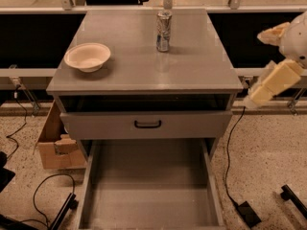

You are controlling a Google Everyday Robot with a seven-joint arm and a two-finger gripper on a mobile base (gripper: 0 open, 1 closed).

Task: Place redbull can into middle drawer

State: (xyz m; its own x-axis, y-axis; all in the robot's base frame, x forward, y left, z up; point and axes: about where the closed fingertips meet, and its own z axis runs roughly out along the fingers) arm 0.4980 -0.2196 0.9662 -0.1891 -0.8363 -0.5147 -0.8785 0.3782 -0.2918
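Note:
The redbull can [164, 31] stands upright at the back middle of the grey cabinet top [144, 66]. The middle drawer [148, 188] is pulled out wide below, and its flat grey floor is bare. My gripper [255, 67] hangs in the air off the cabinet's right side, level with the top's front edge. It is well to the right of the can and touches nothing. Its cream fingers [274, 82] stand apart and it is empty.
A cream-white bowl [87, 56] sits on the left of the cabinet top. A grey drawer front with a black handle [147, 124] sits above the open drawer. A cardboard box [55, 140] stands on the floor at left. Black cables [230, 176] lie on the floor on both sides.

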